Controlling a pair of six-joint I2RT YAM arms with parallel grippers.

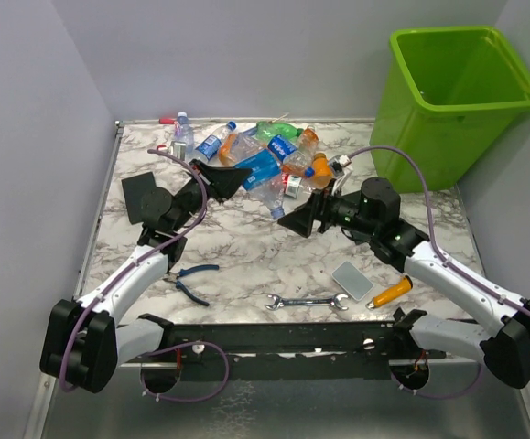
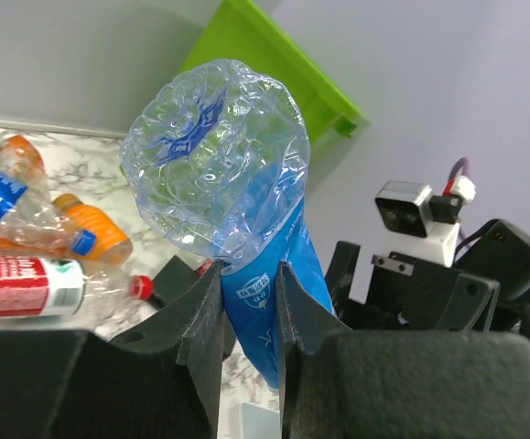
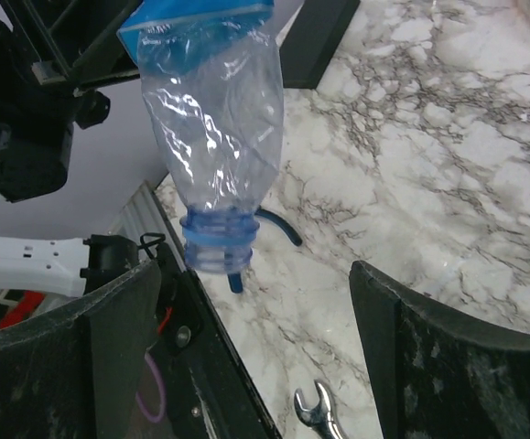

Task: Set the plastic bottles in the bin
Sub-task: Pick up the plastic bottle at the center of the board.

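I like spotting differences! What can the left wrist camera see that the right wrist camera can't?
Only the left wrist view shows the green bin, an orange bottle and a red-labelled bottle lying on the table, and the left gripper shut on the clear bottle. Only the right wrist view shows that bottle's capless neck, a wrench and the open right gripper. Both show the held clear bottle, with its blue label, and the marble table.

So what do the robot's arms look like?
The left arm and right arm are smooth white tubes with chunky black joints. A thin purple cable loops along each. The left claw and right claw are black, with two wedge-shaped fingers.
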